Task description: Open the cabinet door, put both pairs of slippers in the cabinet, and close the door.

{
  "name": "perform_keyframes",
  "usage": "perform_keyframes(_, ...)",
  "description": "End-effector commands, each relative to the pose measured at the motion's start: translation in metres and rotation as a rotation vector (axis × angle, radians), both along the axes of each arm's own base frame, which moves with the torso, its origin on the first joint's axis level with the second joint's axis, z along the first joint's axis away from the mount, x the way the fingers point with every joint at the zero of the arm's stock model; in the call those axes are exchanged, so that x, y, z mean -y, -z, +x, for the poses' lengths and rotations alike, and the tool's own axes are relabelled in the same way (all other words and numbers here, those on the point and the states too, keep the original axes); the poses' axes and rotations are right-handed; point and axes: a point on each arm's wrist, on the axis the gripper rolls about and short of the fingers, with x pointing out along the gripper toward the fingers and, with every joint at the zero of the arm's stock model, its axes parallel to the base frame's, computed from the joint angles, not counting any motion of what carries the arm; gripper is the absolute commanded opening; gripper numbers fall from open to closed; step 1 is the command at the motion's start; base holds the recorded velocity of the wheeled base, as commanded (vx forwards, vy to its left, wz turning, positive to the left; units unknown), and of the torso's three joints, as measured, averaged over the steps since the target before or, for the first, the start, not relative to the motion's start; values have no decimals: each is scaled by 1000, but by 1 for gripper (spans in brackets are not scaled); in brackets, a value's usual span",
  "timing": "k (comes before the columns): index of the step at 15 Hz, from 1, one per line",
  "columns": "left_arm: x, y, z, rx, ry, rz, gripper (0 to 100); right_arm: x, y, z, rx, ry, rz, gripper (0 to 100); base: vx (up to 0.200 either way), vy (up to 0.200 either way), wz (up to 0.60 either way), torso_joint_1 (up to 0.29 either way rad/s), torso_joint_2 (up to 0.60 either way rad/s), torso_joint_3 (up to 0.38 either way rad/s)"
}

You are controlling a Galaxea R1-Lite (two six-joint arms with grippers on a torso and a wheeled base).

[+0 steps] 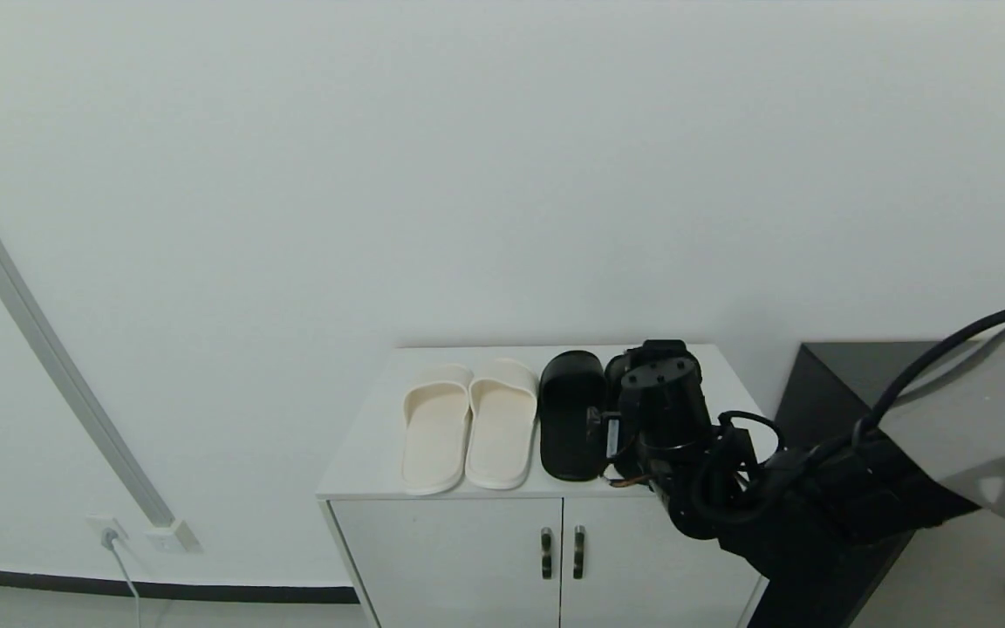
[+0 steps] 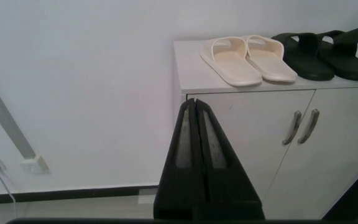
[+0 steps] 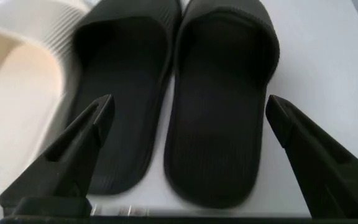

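We see black slippers [image 3: 219,124]: matt, rubbery, finely textured. Cream slippers [image 1: 476,427]: smooth matt foam-like plastic. Cabinet [image 1: 450,558]: smooth white laminate; handles [image 1: 546,552] dark, metal-looking.

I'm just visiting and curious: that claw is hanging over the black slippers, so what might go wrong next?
The open right claw straddles one black rubber slide slipper; one finger hangs over its twin and might nudge it.
The slippers' heels lie near the white cabinet top's front edge; a push could tip one off.
The white cabinet doors are shut, so a lifted slipper has nowhere to go yet.
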Motion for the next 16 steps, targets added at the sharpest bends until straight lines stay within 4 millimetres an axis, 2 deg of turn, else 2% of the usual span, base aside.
perform_keyframes(1,0,0,0,-1,0,0,0,-9,30,28,-7,33,-20,100,0,0,0,0,0,0)
perform_keyframes(2,0,0,0,0,0,0,0,-10,33,33,4,35,-20,100,0,0,0,0,0,0)
perform_keyframes(3,0,0,0,0,-1,0,0,-12,40,48,41,44,-27,100,0,0,0,0,0,0)
perform_keyframes(8,0,0,0,0,0,0,0,-14,46,86,104,78,-23,100,0,0,0,0,0,0)
perform_keyframes(15,0,0,0,-1,0,0,0,-22,56,111,119,91,-35,100,0,0,0,0,0,0)
perform_keyframes(16,0,0,0,0,0,0,0,-22,57,112,121,91,-39,0,0,0,0,0,0,0)
